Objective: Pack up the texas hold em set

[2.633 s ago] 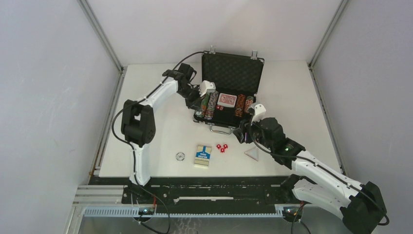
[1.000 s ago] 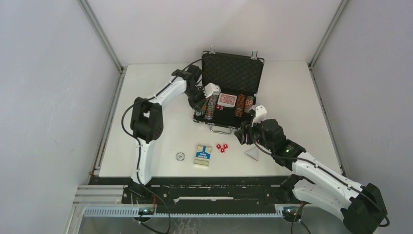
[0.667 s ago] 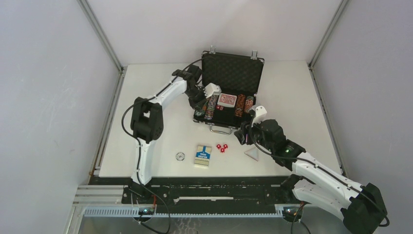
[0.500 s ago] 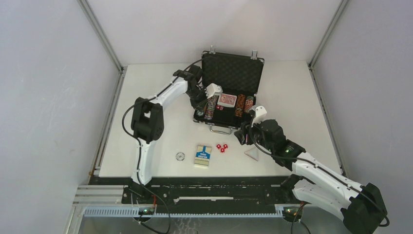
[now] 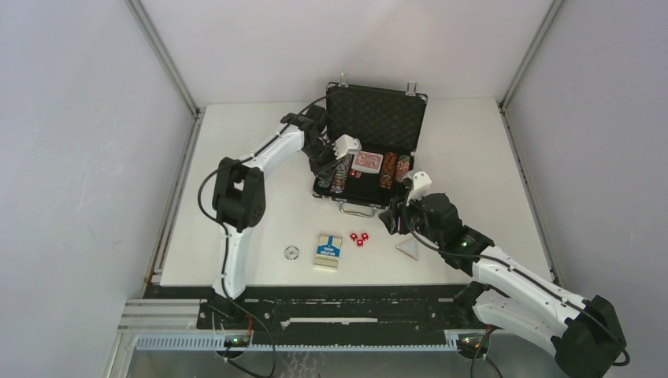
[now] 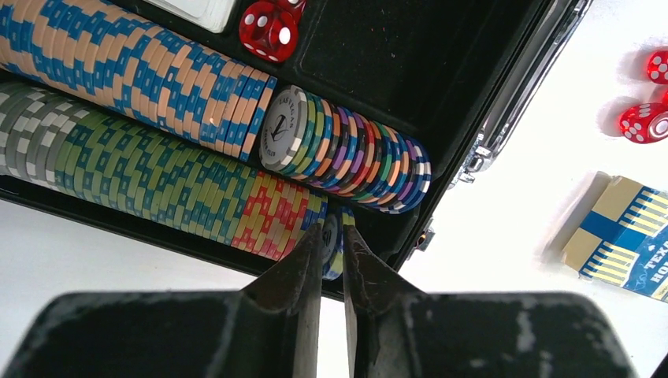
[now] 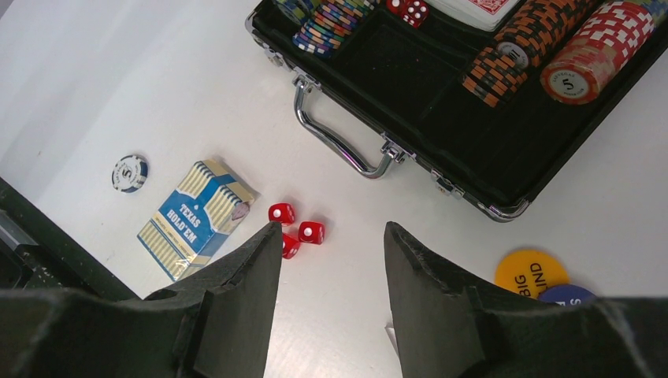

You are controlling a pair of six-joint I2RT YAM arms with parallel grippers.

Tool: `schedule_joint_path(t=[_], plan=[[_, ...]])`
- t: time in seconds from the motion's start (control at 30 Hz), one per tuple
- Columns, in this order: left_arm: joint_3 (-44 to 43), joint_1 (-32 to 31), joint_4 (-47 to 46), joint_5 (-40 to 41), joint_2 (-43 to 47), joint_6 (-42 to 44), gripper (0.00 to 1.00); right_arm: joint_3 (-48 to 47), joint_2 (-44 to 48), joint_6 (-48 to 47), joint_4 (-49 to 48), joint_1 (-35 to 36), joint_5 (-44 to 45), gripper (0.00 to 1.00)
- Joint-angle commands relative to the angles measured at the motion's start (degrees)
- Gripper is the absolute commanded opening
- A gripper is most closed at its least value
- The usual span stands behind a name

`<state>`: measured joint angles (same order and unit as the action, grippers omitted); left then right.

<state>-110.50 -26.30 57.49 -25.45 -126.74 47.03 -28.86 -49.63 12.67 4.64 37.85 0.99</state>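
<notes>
The black briefcase (image 5: 375, 116) lies open at the table's back, with rows of poker chips (image 6: 142, 71) and red-backed cards (image 5: 366, 161) in its foam. My left gripper (image 6: 332, 230) is at the near end of the left chip row, its jaws a narrow gap apart around one blue-and-yellow chip (image 6: 334, 246). My right gripper (image 7: 331, 226) hovers open and empty over the table in front of the briefcase handle (image 7: 339, 146). Three red dice (image 7: 299, 230), a blue card box (image 7: 197, 216), a loose chip (image 7: 130, 173) and a triangle piece (image 5: 408, 249) lie on the table.
A yellow "BIG BLIND" button (image 7: 532, 273) and a blue button (image 7: 569, 294) lie right of my right gripper. Two more dice (image 6: 270, 21) sit inside the briefcase. White walls stand on the left, the right and the back.
My left gripper has moved right along the chip row and its jaws have loosened slightly on the chip. The right arm has stayed still.
</notes>
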Motion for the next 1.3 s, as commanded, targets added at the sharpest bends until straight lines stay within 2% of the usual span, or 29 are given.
schedule_joint_path(t=[0.0,0.23,0.33,0.5,0.57,0.6,0.63,0.67,0.7,0.77,0.8,0.87,0.93,1.0,1.1,1.17,1.2,1.27], plan=[[-2.38,-0.20,-1.33,0.47,0.99,-0.14,0.19,0.07,0.14,-0.89,-1.48,-0.49,0.09,0.59],[0.78,-0.22,-5.99,-0.22,7.30,-2.28,0.20,0.21,0.03,-0.73,-2.02,-0.38,-0.79,0.59],[5.77,-0.15,-12.86,0.96,12.63,-5.01,0.21,0.12,-0.16,-0.76,-2.69,-0.21,-2.23,0.60],[16.36,-0.14,-29.71,6.25,22.35,-18.25,0.22,-0.86,-2.87,-0.08,-4.27,2.47,-2.53,0.60],[23.30,-0.07,-39.02,9.59,27.16,-25.72,0.24,-2.10,-5.53,0.14,-5.05,4.41,-1.48,0.53],[27.24,-0.07,-44.17,11.87,29.78,-29.26,0.27,-2.95,-7.07,0.12,-5.41,5.49,-0.88,0.50],[31.00,-0.06,-48.59,15.15,32.25,-32.99,0.34,-3.94,-8.89,0.00,-5.84,6.69,-0.52,0.45],[34.85,-0.07,-52.67,18.80,34.89,-36.43,0.44,-5.04,-11.46,-0.04,-6.23,8.11,-0.02,0.38],[39.59,-0.06,-56.55,22.29,37.93,-39.52,0.48,-6.39,-13.50,-0.21,-6.45,9.12,0.46,0.27],[46.79,-0.05,-63.00,28.24,42.85,-44.64,0.52,-9.46,-17.82,-0.80,-6.74,10.94,1.32,0.11],[49.98,-0.02,-65.92,32.17,45.12,-46.34,0.54,-11.16,-20.05,-1.05,-6.86,11.66,1.72,0.09],[56.45,0.00,-70.23,40.35,49.74,-50.06,0.67,-14.43,-23.90,-1.41,-7.39,12.49,1.80,0.08],[61.37,0.28,-72.37,45.46,54.36,-54.32,0.79,-17.39,-27.12,-1.42,-8.46,12.55,0.82,0.09],[65.70,0.93,-73.43,46.99,58.47,-59.18,0.92,-20.31,-30.45,-1.41,-8.91,12.56,-0.64,0.12],[71.31,1.08,-72.53,54.27,63.88,-67.37,1.00,-25.45,-35.03,-2.47,-8.21,14.54,-3.05,0.19],[73.56,1.28,-65.15,63.86,67.03,-80.00,1.00,-28.35,-38.09,-4.02,-6.89,17.27,-1.98,0.31],[74.65,1.69,-62.40,65.67,68.66,-82.44,1.00,-29.52,-39.97,-4.70,-6.13,18.68,-1.01,0.41],[77.46,1.87,-61.98,65.64,71.42,-81.91,1.00,-31.06,-42.48,-5.20,-5.63,20.55,0.96,0.62]])
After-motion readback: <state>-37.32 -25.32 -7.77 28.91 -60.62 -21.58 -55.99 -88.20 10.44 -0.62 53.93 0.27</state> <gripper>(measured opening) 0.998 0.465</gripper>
